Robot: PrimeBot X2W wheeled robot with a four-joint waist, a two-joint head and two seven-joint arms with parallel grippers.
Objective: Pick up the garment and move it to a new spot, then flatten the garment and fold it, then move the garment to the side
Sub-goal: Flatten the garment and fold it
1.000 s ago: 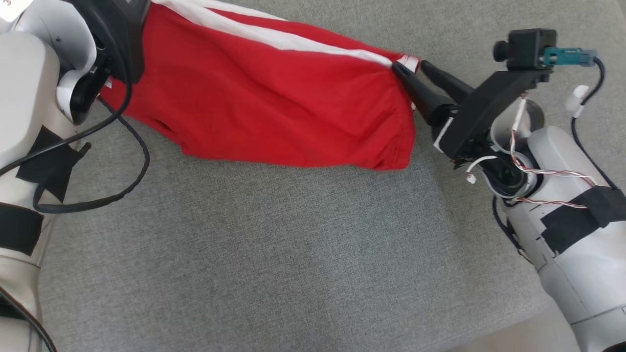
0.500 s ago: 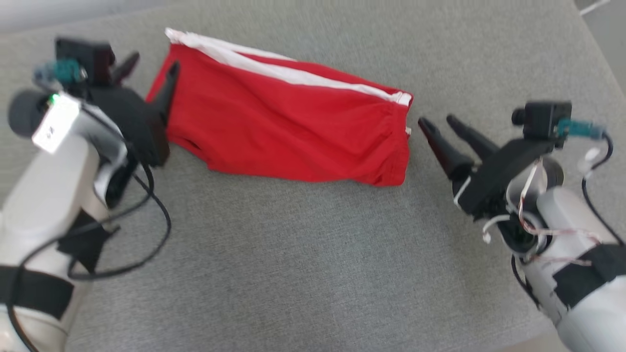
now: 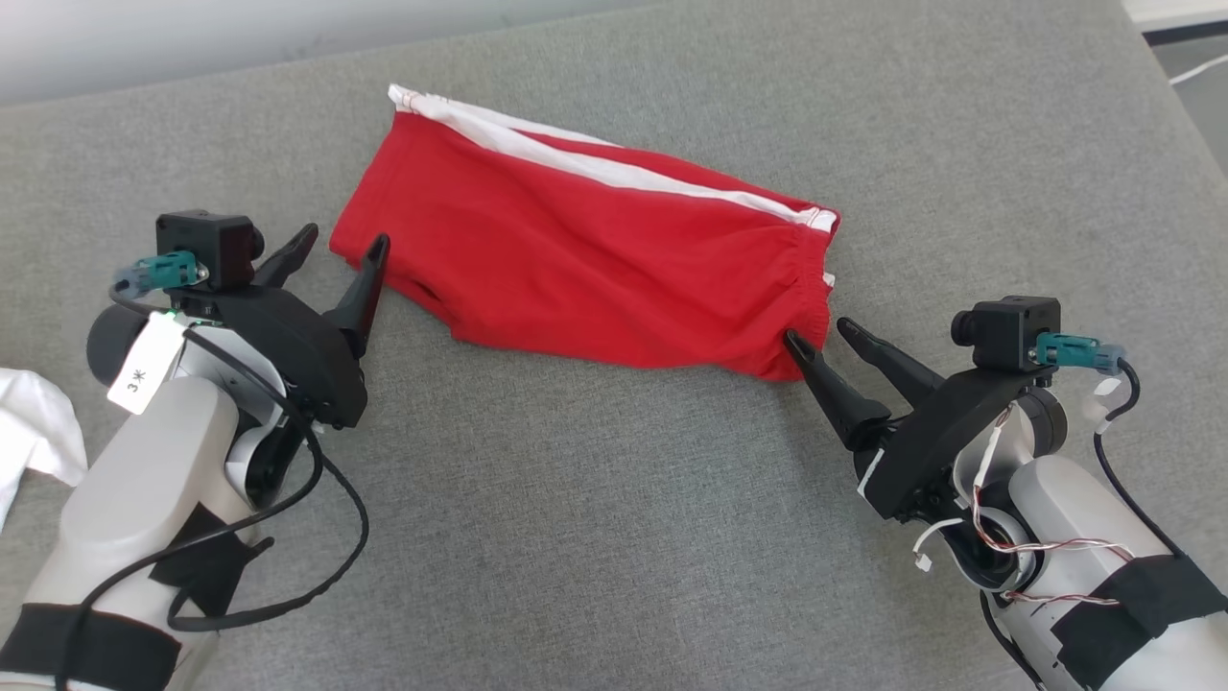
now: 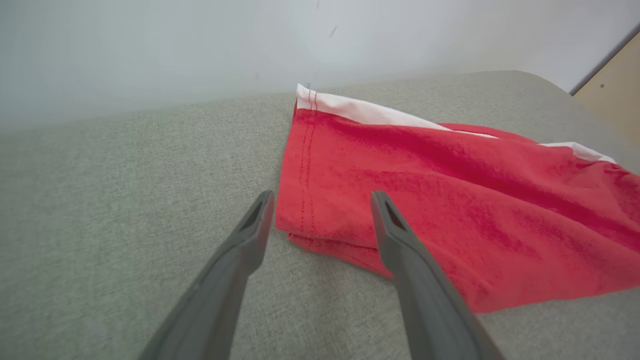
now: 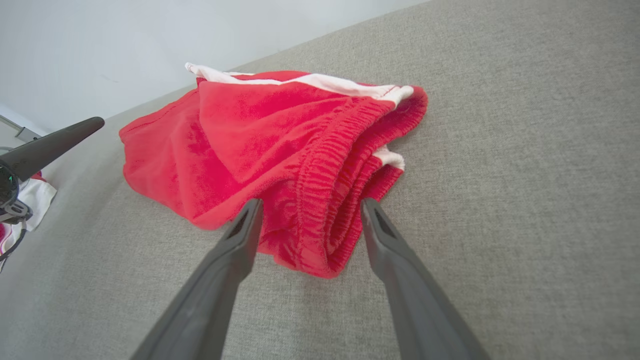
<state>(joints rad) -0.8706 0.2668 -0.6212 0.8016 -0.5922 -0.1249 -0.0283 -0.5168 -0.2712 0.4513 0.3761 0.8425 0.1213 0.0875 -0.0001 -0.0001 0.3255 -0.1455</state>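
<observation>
On the grey cushion (image 3: 595,537), up toward 12 o'clock in the head view: red shorts (image 3: 585,259), folded over on themselves and lying flat. Run aslant from 11 o'clock down to 3 o'clock, with a white stripe (image 3: 614,168) along the far edge, the stitched hem at the 10 o'clock end and the gathered waistband (image 3: 811,288) at the 3 o'clock end.

At 9 o'clock of the shorts: left gripper (image 3: 345,236), fingers spread wide and pointing toward 1 o'clock. Grips nothing. Has its inner fingertip just beside the hem corner; cannot tell whether touching or barely apart. Seen through the left wrist view, frames the near hem corner, one finger over bare cushion at 7 o'clock, the other crossing red cloth at 5 o'clock, with no cloth pinched.

At 4 o'clock of the shorts: right gripper (image 3: 817,330), likewise spread wide, pointing toward 11 o'clock. Holds nothing. Puts one fingertip right at the near corner of the waistband. Through the right wrist view, flanks the bunched elastic folds, which bulge into the gap between the two fingers without being clamped. Shows also, at 9 o'clock of that view, one dark finger of the other arm.

Down at 8 o'clock in the head view, beside the pale left forearm: a crumpled white cloth (image 3: 34,432).
</observation>
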